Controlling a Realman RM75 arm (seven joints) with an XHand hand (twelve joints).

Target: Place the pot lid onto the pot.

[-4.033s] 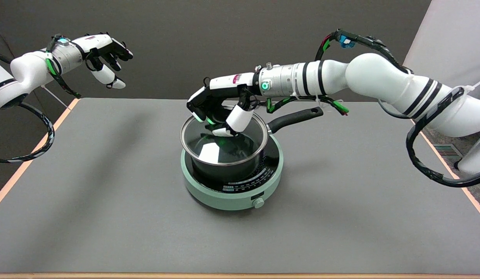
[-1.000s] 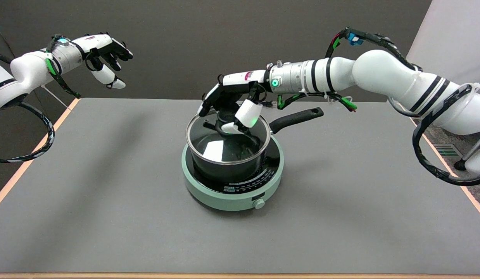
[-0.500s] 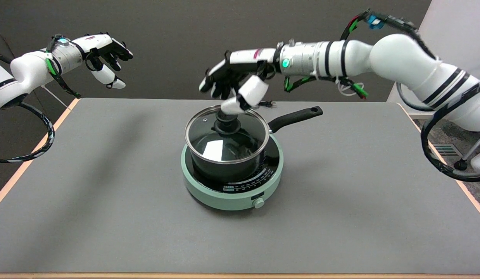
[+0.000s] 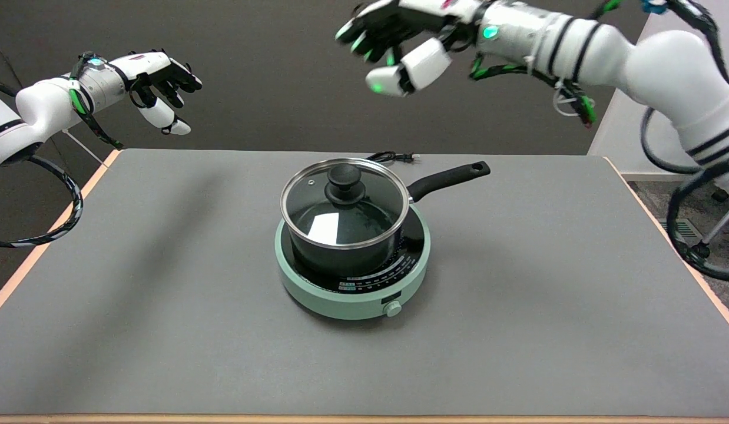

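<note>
Nothing is sitting in your right hand (image 4: pixel 394 44), hovering spread-fingered high above the round glass pot lid (image 4: pixel 344 203) resting squarely on the black long-handled pot (image 4: pixel 353 247), so you're likely just parking the arm.

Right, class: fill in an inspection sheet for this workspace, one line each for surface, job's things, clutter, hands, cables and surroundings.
Surface: grey table with an orange edge.
Job's things: glass pot lid sits on the black pot, which stands on a green hotplate.
Clutter: nothing seen.
Hands: right hand is high above the pot, fingers apart, holding nothing.
Cables: black power cord lies behind the pot.
Surroundings: dark backdrop.
</note>
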